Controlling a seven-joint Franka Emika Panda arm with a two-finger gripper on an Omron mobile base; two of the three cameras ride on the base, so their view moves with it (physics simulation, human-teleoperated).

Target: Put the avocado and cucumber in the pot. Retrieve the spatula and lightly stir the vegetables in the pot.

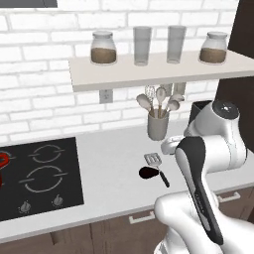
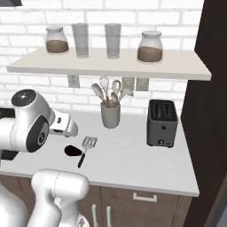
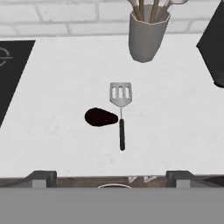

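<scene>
The dark, almost black avocado [image 3: 100,117] lies on the white counter, touching the left side of the spatula [image 3: 121,114]. The spatula's slotted silver head points toward the wall and its black handle toward the counter's front edge. Both also lie in front of the arm: avocado [image 1: 148,172] [image 2: 72,150], spatula [image 1: 156,165] [image 2: 87,147]. My gripper [image 3: 112,176] hovers above them, open, with nothing between its fingertips [image 3: 42,176]. A sliver of the red pot [image 1: 3,161] sits on the stove at the far left. The cucumber is out of view.
A grey utensil holder [image 1: 158,126] with spoons and a whisk stands behind the spatula by the wall. A black toaster [image 2: 162,123] sits to the right. The black cooktop [image 1: 42,173] lies left. A shelf [image 2: 111,64] with jars and glasses hangs overhead.
</scene>
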